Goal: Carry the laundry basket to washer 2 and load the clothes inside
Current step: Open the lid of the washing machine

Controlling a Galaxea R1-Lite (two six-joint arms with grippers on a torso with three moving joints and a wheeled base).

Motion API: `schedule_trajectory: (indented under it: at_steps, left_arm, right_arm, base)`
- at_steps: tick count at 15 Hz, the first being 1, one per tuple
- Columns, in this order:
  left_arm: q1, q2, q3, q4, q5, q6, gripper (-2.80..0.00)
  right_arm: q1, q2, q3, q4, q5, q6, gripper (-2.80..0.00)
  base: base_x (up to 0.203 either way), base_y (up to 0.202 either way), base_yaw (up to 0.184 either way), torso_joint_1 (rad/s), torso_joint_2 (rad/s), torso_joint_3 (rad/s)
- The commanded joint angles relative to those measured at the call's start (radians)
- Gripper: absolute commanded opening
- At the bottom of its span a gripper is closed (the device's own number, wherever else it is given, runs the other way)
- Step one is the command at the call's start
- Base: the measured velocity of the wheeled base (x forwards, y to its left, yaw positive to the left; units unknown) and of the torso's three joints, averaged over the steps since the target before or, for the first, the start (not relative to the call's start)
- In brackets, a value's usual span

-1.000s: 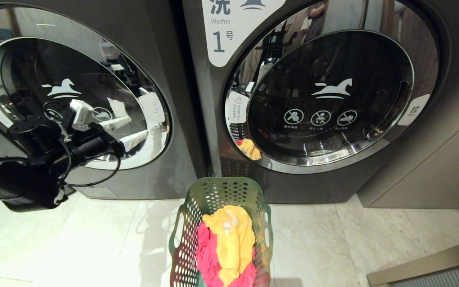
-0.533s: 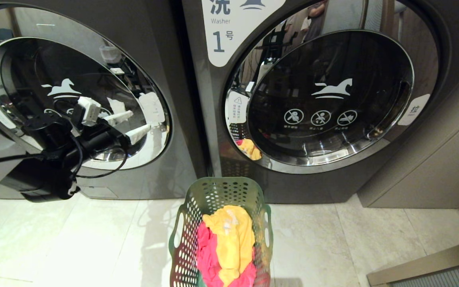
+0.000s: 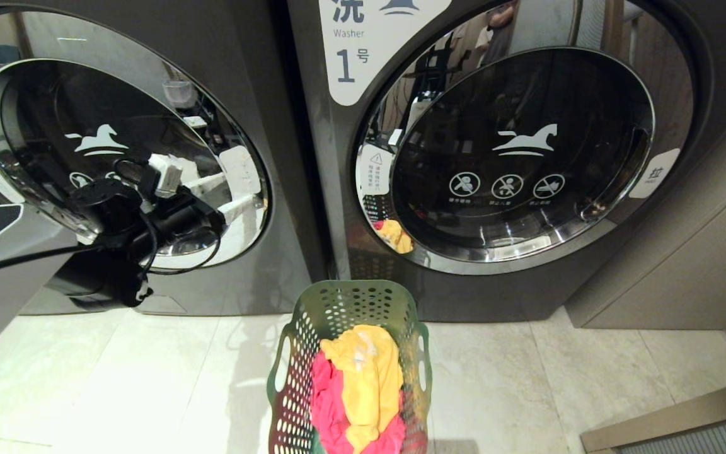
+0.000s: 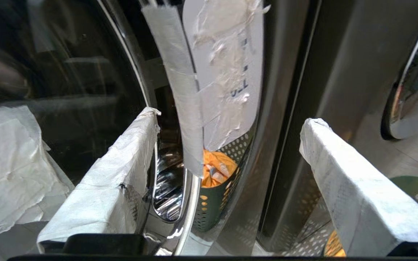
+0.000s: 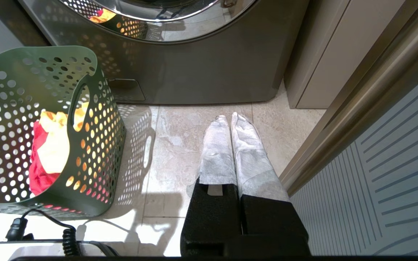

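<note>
Rightward across the dark grey left washer's chrome-rimmed glass door moves the left end effector, fingers spread; green perforated plastic laundry basket waits on the floor; fingers may slip off the rim; right end effector clenched.

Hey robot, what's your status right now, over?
Left end effector open, empty, at left dark grey washer's chrome-rimmed door. Right end effector shut, idle, low. Green perforated plastic basket on floor, yellow garment and pink-red garment inside.

Green hole-dotted laundry basket; yellow and pink-red clothes; dark grey washers.
</note>
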Motion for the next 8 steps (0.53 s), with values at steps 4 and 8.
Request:
schedule_trajectory:
  at_steps: [4,8]
  left_arm:
    - [-0.007,0.043,-0.049,-0.002,0.011,0.000,0.00]
    - [-0.021,0.068,-0.103,0.005,0.008,-0.012,0.00]
  right_arm:
    - [0.000,0.000,0.000,0.000,0.000,0.000,-2.80]
    - [0.000,0.000,0.000,0.000,0.001,0.000,-2.80]
  base:
    - [0.000,0.000,0.000,0.000,0.00,0.000]
    - [0.000,0.000,0.000,0.000,0.00,0.000]
